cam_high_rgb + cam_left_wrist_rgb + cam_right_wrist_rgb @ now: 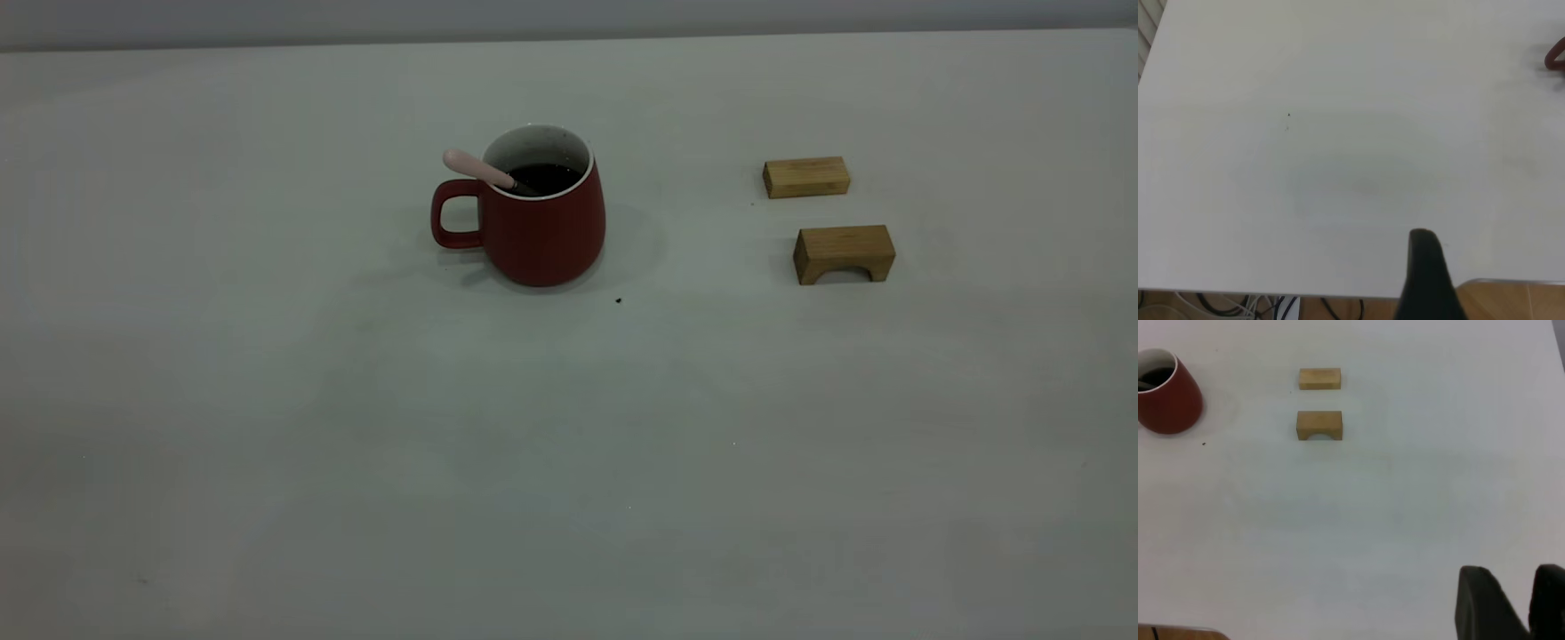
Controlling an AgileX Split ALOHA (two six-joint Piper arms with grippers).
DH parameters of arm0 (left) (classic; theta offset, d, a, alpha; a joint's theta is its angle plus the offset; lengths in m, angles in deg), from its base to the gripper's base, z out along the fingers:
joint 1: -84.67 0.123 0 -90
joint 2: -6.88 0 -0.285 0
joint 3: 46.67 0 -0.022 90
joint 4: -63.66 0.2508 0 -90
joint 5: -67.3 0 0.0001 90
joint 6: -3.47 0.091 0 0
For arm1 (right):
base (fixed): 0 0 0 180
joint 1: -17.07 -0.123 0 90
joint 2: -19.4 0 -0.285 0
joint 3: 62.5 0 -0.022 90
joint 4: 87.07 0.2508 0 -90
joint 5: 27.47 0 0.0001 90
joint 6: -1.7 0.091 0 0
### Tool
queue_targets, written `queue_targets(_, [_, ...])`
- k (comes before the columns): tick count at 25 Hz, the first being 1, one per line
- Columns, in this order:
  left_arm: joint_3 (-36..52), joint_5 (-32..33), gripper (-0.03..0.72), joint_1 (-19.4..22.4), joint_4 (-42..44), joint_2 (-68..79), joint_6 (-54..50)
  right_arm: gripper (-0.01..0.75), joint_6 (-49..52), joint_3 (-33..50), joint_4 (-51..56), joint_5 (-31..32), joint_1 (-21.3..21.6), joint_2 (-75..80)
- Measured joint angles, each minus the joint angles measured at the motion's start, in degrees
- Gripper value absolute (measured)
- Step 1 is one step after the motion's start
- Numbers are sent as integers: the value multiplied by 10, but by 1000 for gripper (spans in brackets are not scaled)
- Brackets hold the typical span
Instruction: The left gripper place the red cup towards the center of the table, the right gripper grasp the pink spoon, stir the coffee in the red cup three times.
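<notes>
Bare table (569,498) fills the foreground, the largest thing in sight. Farther back, near the middle, stands the red cup (544,218), upright, handle toward the left arm's side, coffee (544,177) inside. The pink spoon (478,168) leans in it, bowl in the liquid, handle over the rim. Judging by this, placing and stirring look done; what remains, if anything, is parking the arms.

Two wooden blocks (806,177) (844,253) lie close together on the right arm's side, obstructing nothing.

The right gripper (1518,603) hangs back near the table's edge, fingers slightly apart, empty. The left gripper's (1425,277) finger spacing is wide.
</notes>
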Motion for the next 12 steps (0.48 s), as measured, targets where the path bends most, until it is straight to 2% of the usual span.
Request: queue_targets(12, [0,0,585,0,0,0,0,227,0,0,1,0,0,0])
